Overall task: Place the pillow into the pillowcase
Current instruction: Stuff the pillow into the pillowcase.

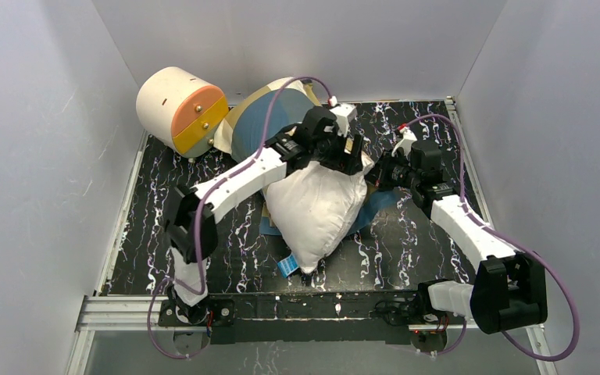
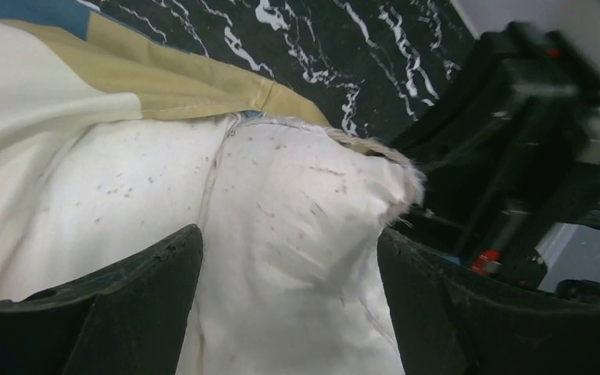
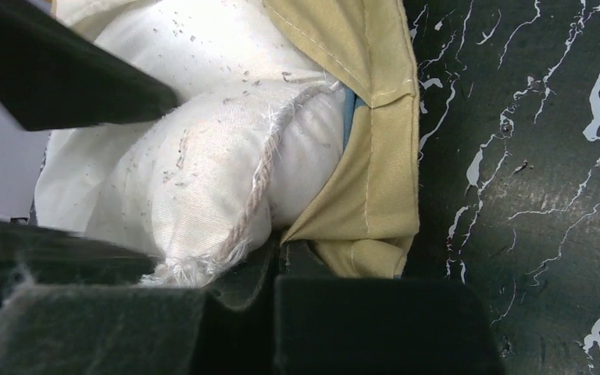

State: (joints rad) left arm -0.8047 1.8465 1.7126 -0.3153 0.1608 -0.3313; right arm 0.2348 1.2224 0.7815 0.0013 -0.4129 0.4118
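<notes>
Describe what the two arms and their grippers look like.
The left arm and right arm have white shells with black joints. A purple cable loops along each. The left gripper and right gripper have black, wedge-shaped fingers.

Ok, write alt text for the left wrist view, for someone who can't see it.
The open left claw straddles the frayed corner of a white pillow, seen close up, with one dark finger on each side. Tan, cream and blue fabric of the pillowcase lies behind it on the black marbled table, and the black right arm fills the right edge.
</notes>
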